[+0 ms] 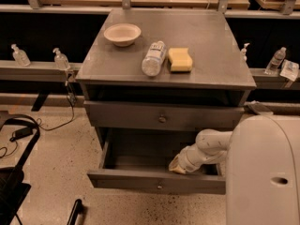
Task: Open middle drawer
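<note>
Grey flat-front middle drawer w/ small round knob (133,179) stands pulled out; white arm's gripper (176,166) inside it, right side, just behind front, grip state can't tell.

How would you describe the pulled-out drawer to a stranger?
Find the grey cabinet with a bowl on top. Below the upper drawer sits the middle drawer, with the pincer inside at its right end. It alone is pulled far out, its inside showing.

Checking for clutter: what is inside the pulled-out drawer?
Only the hand is in the middle drawer, front right. The visible floor shows nothing else; its rear, under the closed drawer above, and the spot behind the arm are hidden.
</note>
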`<state>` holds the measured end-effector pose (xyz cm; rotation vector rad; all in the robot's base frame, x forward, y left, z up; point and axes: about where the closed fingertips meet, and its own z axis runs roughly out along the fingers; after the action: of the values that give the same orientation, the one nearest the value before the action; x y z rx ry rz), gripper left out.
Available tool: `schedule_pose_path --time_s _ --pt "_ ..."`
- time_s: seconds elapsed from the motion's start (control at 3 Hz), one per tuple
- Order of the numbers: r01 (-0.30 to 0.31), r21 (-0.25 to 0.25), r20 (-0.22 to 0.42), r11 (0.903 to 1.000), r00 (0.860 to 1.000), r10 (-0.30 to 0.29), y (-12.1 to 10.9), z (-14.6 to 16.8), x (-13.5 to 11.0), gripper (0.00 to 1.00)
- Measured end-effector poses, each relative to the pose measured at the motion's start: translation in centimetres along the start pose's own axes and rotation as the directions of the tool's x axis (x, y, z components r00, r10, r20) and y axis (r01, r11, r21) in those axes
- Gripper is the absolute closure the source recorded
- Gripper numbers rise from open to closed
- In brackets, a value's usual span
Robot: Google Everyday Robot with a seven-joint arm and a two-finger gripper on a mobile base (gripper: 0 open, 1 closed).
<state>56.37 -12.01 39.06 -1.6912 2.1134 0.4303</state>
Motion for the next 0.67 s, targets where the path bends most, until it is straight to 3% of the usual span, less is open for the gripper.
schedule_pose_path --time_s 0.33,0.67 --pt "-0.014 -0.012 -0.013 0.9998 1.000 0.014 1.45 -0.43 0.53 1.00" --pt "-0.014 -0.012 -0.013 0.9998 1.000 0.014 1.45 -0.60 0.43 1.00"
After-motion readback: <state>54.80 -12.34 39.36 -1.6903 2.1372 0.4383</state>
